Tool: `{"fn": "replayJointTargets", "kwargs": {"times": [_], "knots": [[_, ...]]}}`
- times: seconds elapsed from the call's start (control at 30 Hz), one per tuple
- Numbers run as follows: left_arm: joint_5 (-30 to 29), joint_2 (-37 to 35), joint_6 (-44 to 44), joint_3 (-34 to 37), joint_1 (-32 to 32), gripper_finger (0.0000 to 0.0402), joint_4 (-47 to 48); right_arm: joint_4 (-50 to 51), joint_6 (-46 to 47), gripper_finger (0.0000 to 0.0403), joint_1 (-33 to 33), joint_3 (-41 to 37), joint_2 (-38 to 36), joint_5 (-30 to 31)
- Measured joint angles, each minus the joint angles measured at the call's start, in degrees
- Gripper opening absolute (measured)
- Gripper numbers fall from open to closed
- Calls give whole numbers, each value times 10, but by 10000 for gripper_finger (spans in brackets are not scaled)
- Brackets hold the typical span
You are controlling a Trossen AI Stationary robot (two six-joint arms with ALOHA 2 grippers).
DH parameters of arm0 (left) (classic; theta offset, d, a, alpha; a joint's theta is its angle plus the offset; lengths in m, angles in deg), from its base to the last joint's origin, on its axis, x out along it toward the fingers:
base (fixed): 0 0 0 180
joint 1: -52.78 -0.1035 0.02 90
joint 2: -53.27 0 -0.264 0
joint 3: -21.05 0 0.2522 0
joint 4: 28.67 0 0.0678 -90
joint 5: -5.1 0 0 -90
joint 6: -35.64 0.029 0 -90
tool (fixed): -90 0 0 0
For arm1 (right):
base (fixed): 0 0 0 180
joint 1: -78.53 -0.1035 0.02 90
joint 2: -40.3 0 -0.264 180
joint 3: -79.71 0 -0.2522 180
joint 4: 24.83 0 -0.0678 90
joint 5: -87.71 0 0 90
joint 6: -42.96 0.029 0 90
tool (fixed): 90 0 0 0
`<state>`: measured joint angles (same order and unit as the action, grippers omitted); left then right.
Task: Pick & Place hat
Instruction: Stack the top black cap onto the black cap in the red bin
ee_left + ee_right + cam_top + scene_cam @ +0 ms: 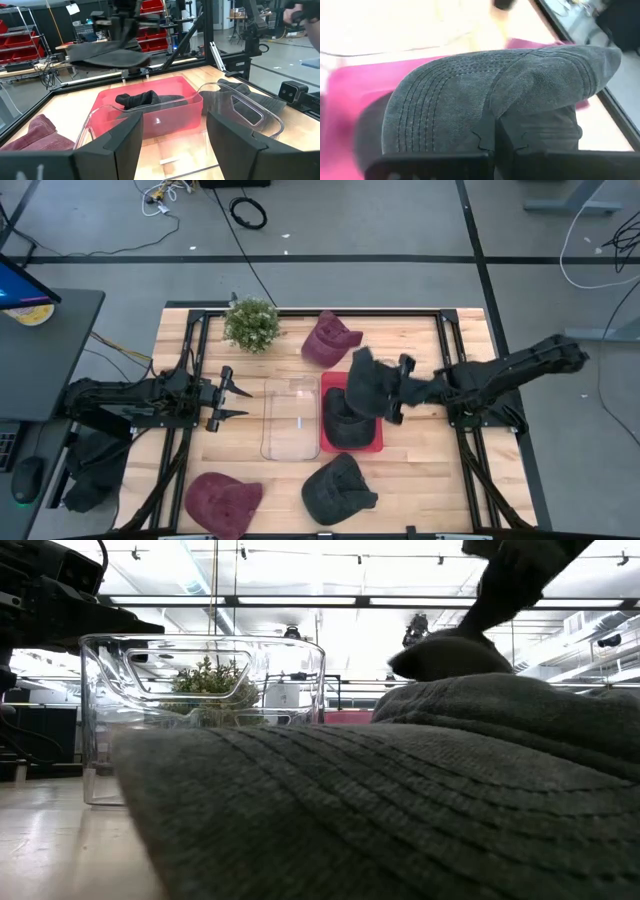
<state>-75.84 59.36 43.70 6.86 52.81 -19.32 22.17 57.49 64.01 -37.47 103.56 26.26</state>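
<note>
Hanging over the red bin [375, 446], the dark grey cap [367, 385] is pinched in the right gripper [398, 390], whose fingers are clamped tight on its fabric. It droops and folds, so it appears light, soft and floppy; the stitched brim looks the stiffest part to take. Another dark cap [345, 428] lies in the bin already. Left gripper [240, 401] waits wide and empty, left of the clear bin [291, 420].

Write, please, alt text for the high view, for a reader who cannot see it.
Seen from above, the right gripper holds a dark grey cap over a red bin that already contains another dark cap. The left gripper waits open beside a clear bin.
</note>
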Motion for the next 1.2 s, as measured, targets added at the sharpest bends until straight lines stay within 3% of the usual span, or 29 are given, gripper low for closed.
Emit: {"fn": "replayJointTargets", "kwargs": {"times": [0.23, 0.57, 1.2], "knots": [[0, 0, 0, 0, 0, 222, 0, -2, -19, 0, -71, 53, 94, 2], [0, 0, 0, 0, 0, 222, 0, -14, -62, 0, -95, 113, 206, 8], [0, 0, 0, 0, 0, 222, 0, -29, -64, 2, -81, 113, 225, -46]]}}
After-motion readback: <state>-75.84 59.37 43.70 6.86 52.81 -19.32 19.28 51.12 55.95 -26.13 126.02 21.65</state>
